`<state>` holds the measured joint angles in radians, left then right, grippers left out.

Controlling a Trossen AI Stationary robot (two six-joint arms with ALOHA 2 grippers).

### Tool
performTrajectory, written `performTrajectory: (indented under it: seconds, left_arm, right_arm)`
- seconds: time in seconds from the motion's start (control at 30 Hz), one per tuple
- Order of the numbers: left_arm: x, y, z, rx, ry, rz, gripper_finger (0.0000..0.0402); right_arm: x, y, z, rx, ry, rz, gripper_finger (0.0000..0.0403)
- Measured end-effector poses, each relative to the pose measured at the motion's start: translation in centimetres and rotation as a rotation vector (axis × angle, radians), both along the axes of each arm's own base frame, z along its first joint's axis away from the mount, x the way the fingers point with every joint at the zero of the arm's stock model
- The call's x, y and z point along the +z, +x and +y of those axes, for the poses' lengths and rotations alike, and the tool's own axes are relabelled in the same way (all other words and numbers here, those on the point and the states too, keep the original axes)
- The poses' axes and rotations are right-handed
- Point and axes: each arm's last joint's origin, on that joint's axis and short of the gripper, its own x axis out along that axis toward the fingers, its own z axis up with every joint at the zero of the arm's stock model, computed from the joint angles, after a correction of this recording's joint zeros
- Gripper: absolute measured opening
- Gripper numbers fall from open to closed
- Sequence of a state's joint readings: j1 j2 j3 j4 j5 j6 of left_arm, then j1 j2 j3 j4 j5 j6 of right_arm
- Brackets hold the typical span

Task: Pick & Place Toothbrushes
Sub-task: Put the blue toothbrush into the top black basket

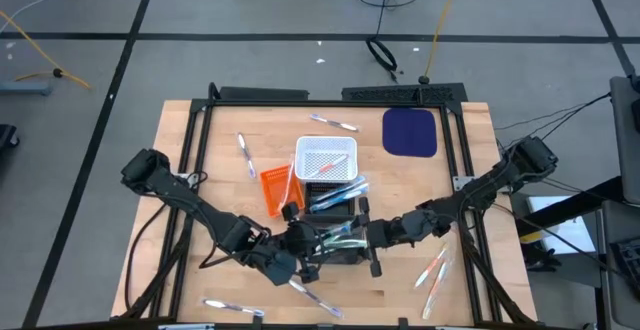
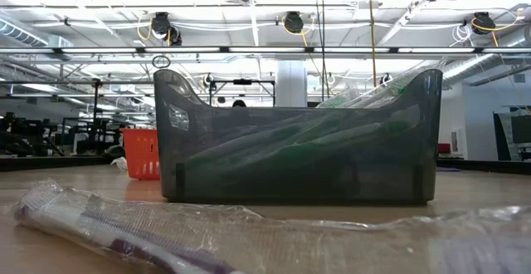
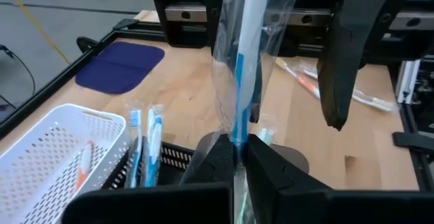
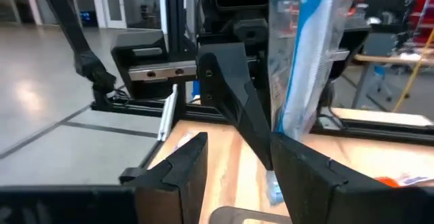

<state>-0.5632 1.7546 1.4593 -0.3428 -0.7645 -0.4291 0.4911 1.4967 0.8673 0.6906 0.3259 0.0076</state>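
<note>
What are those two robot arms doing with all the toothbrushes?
The robot is sorting wrapped toothbrushes into bins. The left end effector is shut on a blue toothbrush in a clear wrapper, holding it upright over the dark bin in the middle of the table. The right end effector is open right next to that same toothbrush. The dark bin already has toothbrushes in it, and more lie loose around the wooden table. A white basket and an orange basket sit nearby.

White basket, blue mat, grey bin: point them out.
white basket (image 1: 322, 152), high view, perforated floor.
blue mat (image 1: 410, 131), high view, its centre.
grey bin (image 2: 299, 154), low view, front wall.
</note>
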Motion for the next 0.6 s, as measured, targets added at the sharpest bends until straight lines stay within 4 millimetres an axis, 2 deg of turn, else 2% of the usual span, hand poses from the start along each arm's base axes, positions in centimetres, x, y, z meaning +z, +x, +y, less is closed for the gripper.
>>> performTrajectory:
  seconds: [0.2,0.43,0.6]
  left_arm:
    - [0.0,0.0,-0.1,-0.006,0.005,-0.002,0.0006]
    - [0.0,0.0,-0.1,-0.002,0.000,-0.003,0.0008]
    - [0.0,0.0,-0.1,-0.001,0.001,-0.004,0.0012]
  right_arm:
    - [-1.0,-0.1,-0.1,0.003,-0.014,0.100,0.0155]
    - [-0.6,0.0,-0.3,-0.093,-0.031,0.060,0.0155]
    - [0.3,0.0,-0.3,-0.093,-0.026,-0.027,0.0155]
